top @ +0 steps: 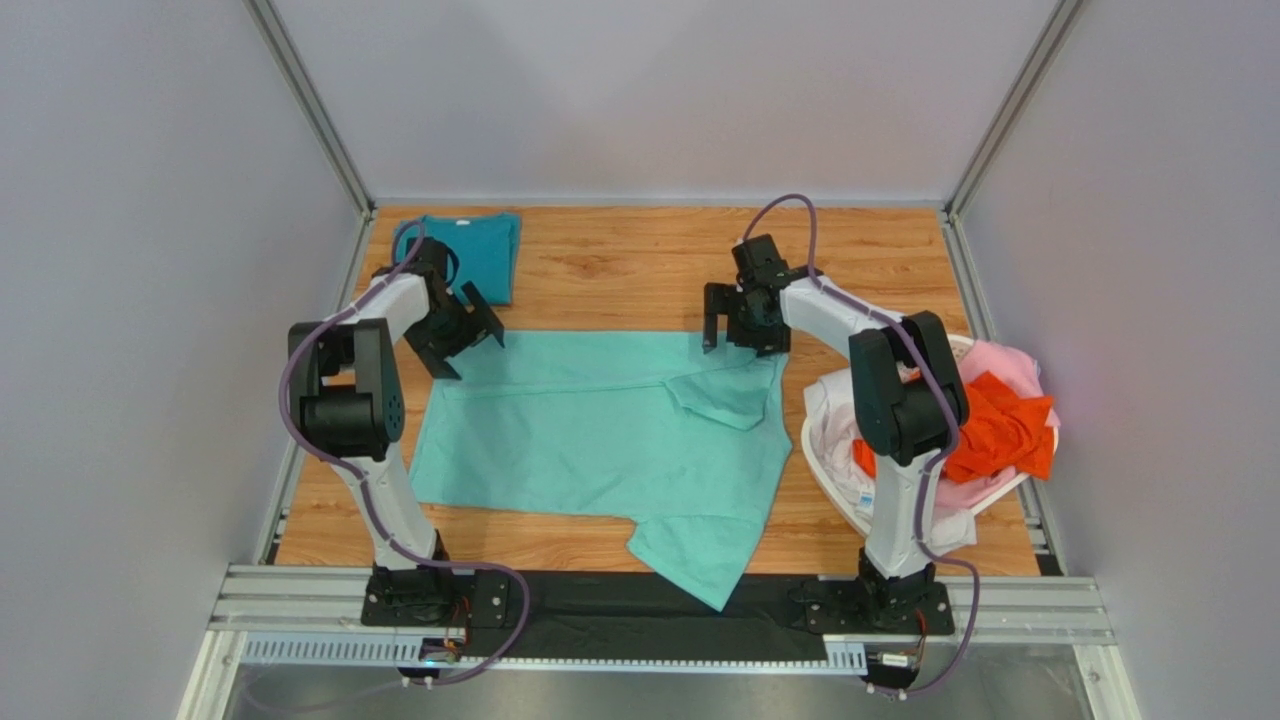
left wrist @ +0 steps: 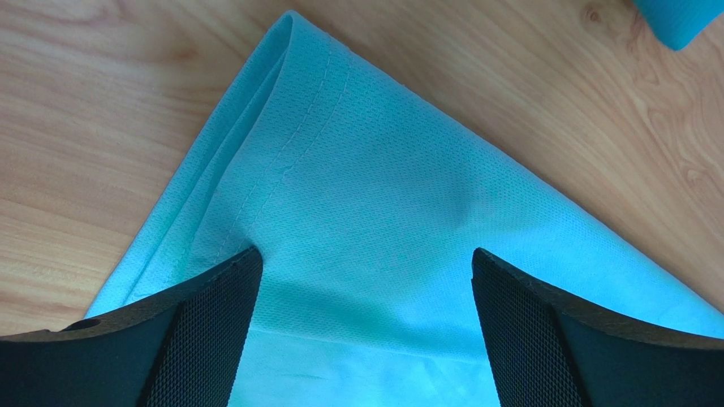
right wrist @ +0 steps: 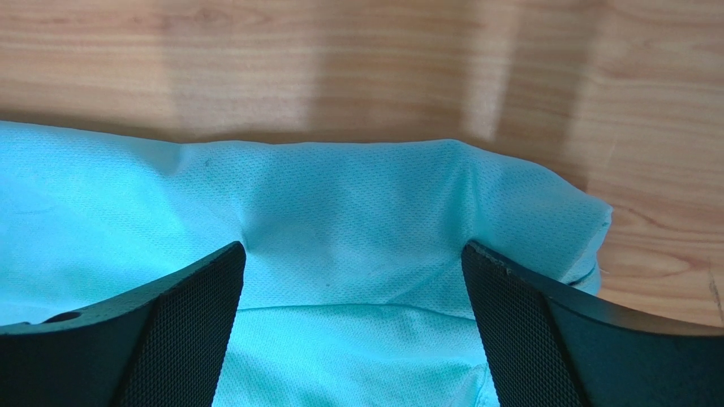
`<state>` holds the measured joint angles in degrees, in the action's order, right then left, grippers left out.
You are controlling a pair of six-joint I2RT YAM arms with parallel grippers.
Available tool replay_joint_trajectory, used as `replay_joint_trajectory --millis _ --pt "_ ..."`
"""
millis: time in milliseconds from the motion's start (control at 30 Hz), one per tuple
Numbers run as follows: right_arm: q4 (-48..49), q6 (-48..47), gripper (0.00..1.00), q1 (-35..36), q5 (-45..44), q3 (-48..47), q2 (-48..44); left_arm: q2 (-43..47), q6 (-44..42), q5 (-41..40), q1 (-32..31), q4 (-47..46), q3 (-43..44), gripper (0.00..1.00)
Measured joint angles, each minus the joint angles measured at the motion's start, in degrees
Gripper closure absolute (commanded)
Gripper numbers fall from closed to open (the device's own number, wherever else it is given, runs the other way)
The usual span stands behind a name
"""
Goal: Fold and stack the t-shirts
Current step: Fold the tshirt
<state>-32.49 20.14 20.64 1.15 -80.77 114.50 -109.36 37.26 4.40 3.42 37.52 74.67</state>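
The light mint-aqua t-shirt [top: 601, 435] lies spread flat on the wooden table, with a sleeve reaching toward the near edge. My left gripper [top: 463, 333] is open over the shirt's far-left corner; in the left wrist view its jaws [left wrist: 365, 263] straddle that doubled, hemmed corner [left wrist: 382, 195]. My right gripper [top: 744, 330] is open over the far-right corner; in the right wrist view its jaws [right wrist: 353, 254] straddle the rumpled far edge [right wrist: 340, 195]. The darker teal t-shirt [top: 469, 248] lies folded at the back left. The orange t-shirt [top: 999, 428] and the pink one [top: 1004, 360] sit in the basket.
The white plastic laundry basket [top: 819, 435] stands at the right, beside the right arm, with pale cloth hanging over its near side. Grey walls enclose the table on three sides. The teal shirt's corner shows in the left wrist view [left wrist: 675, 17].
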Motion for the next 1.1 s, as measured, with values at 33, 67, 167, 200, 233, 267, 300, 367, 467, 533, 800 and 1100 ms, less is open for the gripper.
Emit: replay_joint_trajectory --millis 33,67,167,200,233,267,300,367,467,533,800,1100 --pt "0.09 -0.02 0.00 -0.35 0.44 -0.74 0.55 -0.57 0.11 -0.20 0.00 0.28 0.83 0.00" --pt "0.28 -0.02 0.00 -0.66 0.85 -1.44 1.07 -0.96 0.15 -0.31 -0.02 0.44 1.40 0.00" --pt "0.55 -0.22 0.00 -1.27 1.95 -4.09 2.91 -2.67 0.57 -0.87 -0.02 1.42 3.87 0.00" --pt "0.74 -0.28 0.00 -1.40 2.27 -5.01 3.56 -3.23 0.74 -1.09 -0.02 1.60 4.66 0.00" --pt "0.90 -0.31 0.00 -1.55 2.47 -5.90 4.17 -3.74 0.85 -1.36 -0.02 1.79 5.35 0.00" --pt "1.09 -0.31 0.00 -1.62 2.49 -6.51 4.59 -4.28 0.98 -1.53 -0.02 2.03 6.21 0.00" --pt "1.31 -0.31 0.00 -1.62 2.49 -7.17 5.14 -4.83 1.05 -1.77 -0.02 2.16 6.99 0.00" --pt "1.53 -0.35 0.00 -1.62 2.47 -7.87 5.60 -5.64 1.18 -2.14 -0.02 2.40 8.26 0.00" --pt "1.51 -0.46 0.00 -1.62 2.47 -8.24 5.81 -6.21 1.22 -2.40 -0.02 2.56 9.29 0.00" --pt "1.33 -0.66 0.00 -1.62 2.49 -8.44 5.81 -6.21 1.22 -2.62 -0.02 2.56 9.29 0.00" --pt "-0.70 -2.16 0.00 -1.49 2.80 -7.10 1.70 -0.28 1.18 -5.18 -0.07 4.20 6.99 0.00" --pt "-0.07 -1.97 0.00 4.52 -1.40 9.94 -19.93 27.67 3.67 -12.15 -0.07 6.56 -10.12 0.00"
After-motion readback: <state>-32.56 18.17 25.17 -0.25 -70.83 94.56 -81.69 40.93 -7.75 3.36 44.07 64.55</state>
